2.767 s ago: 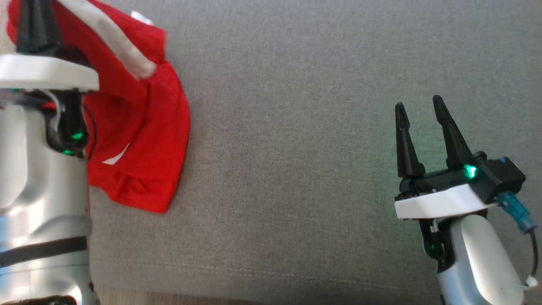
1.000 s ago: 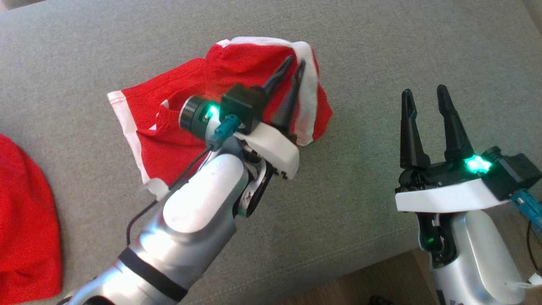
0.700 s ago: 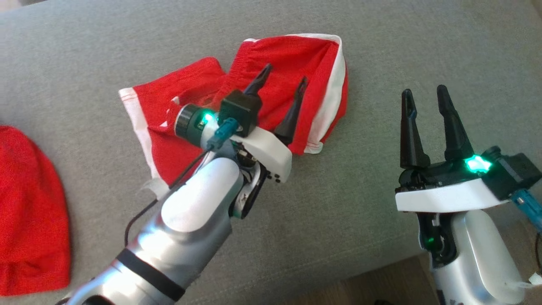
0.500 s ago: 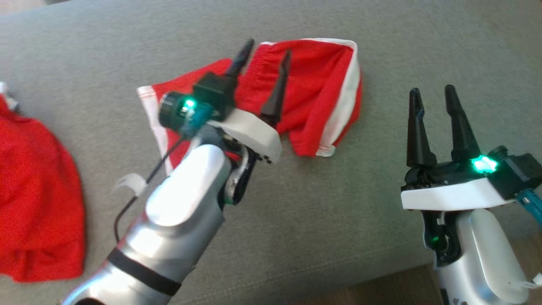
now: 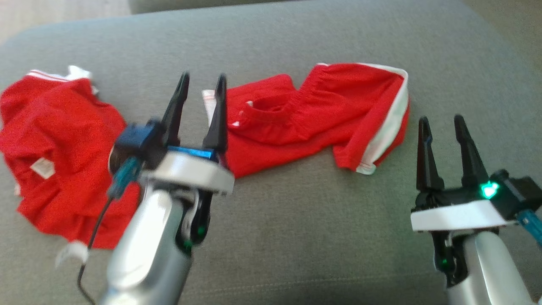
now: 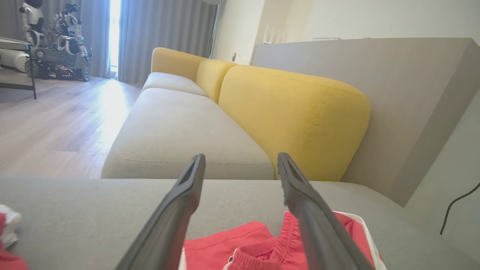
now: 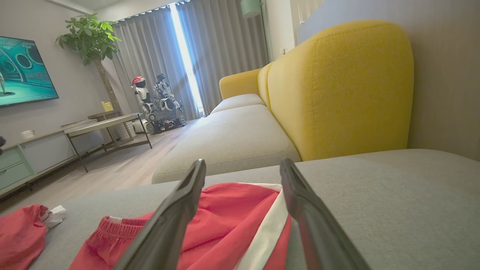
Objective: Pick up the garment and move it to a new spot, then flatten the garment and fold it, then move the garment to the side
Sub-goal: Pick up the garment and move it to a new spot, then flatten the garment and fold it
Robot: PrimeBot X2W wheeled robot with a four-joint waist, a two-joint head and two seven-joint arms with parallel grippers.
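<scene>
The garment (image 5: pixel 313 114), red shorts with white side stripes, lies loosely spread and rumpled on the grey cushion (image 5: pixel 296 237). My left gripper (image 5: pixel 202 78) is open and holds nothing; it hangs over the shorts' left end, and its right finger overlaps the white hem. From the left wrist, the shorts (image 6: pixel 232 245) lie low between the open fingers of the left gripper (image 6: pixel 240 157). My right gripper (image 5: pixel 441 120) stands open and holds nothing, just right of the shorts' striped end. The right wrist view looks between the fingers of the right gripper (image 7: pixel 242 163) onto the shorts (image 7: pixel 232 217) and their white stripe.
A second red garment (image 5: pixel 55 140) lies crumpled at the cushion's left, and it appears again in the right wrist view (image 7: pixel 18 228). A yellow sofa backrest (image 6: pixel 292 112) rises beyond the cushion. Wooden floor, a low table (image 7: pixel 105 127) and a parked robot (image 7: pixel 157 101) stand farther off.
My left gripper opened and let go of the shorts, then drew back toward their left end. The shorts now lie spread on the cushion. The head camera shifted; the right arm moved a little.
</scene>
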